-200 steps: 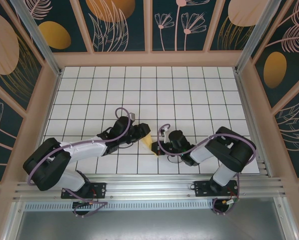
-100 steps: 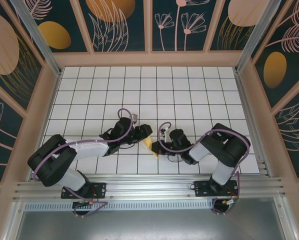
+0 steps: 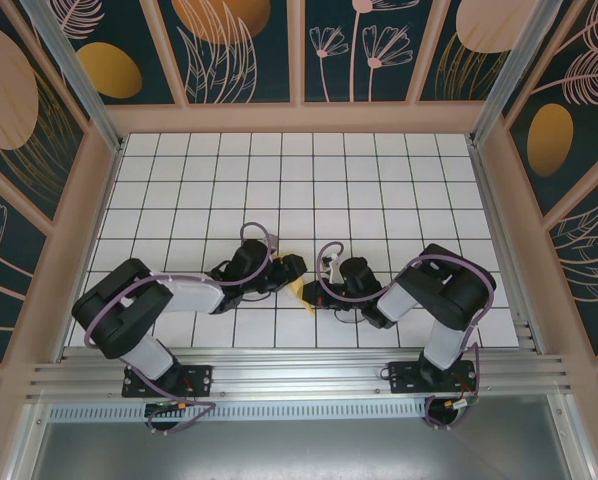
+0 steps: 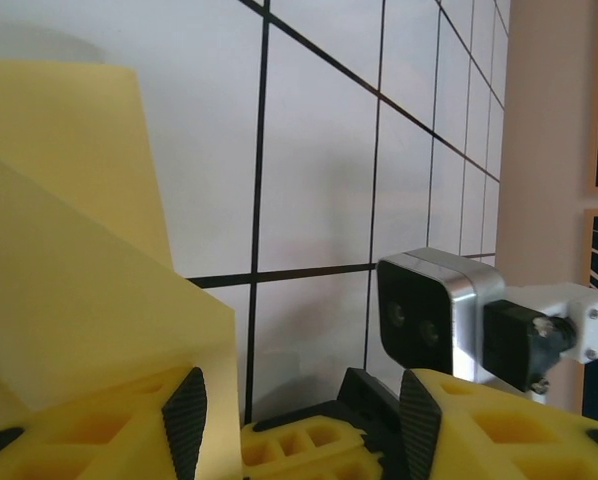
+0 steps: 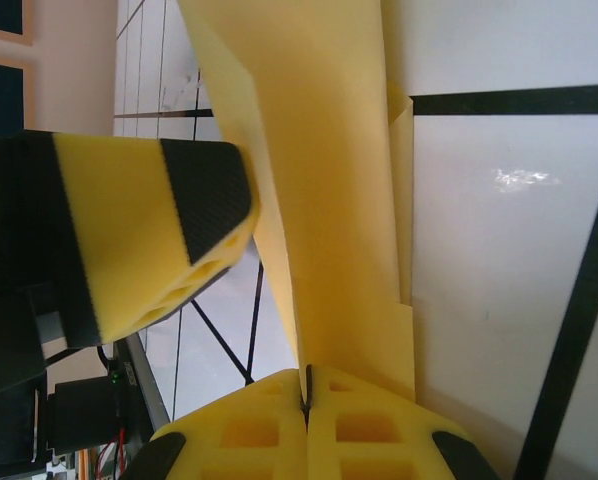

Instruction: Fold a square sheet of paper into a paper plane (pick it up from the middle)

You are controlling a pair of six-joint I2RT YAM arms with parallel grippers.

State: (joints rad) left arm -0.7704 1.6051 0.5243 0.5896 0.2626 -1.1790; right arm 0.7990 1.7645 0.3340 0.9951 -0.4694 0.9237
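Note:
The yellow paper [image 3: 297, 290], a narrow creased shape, stands on edge on the tiled table between the two grippers. My right gripper [image 5: 306, 385] is shut on its lower edge, and the folded sheet [image 5: 319, 150] rises away from the closed jaws. My left gripper [image 4: 301, 420] is open, with the paper's edge and the right gripper's yellow finger showing between its black pads [image 4: 184, 420]. The paper [image 4: 69, 250] reaches into that gap from the left, behind the left finger. In the top view the left gripper [image 3: 289, 268] sits just above the paper and the right gripper [image 3: 315, 293] touches it from the right.
One finger of the left gripper [image 5: 149, 230] hangs close beside the paper in the right wrist view. The right wrist's camera block [image 4: 429, 315] is near the left jaws. The white tiled table [image 3: 379, 190] stretches back to the pink frame walls [image 3: 299, 118].
The left arm has swung right and its gripper now covers more of the paper. Its jaws have opened a little wider. The right gripper has kept its grip and place.

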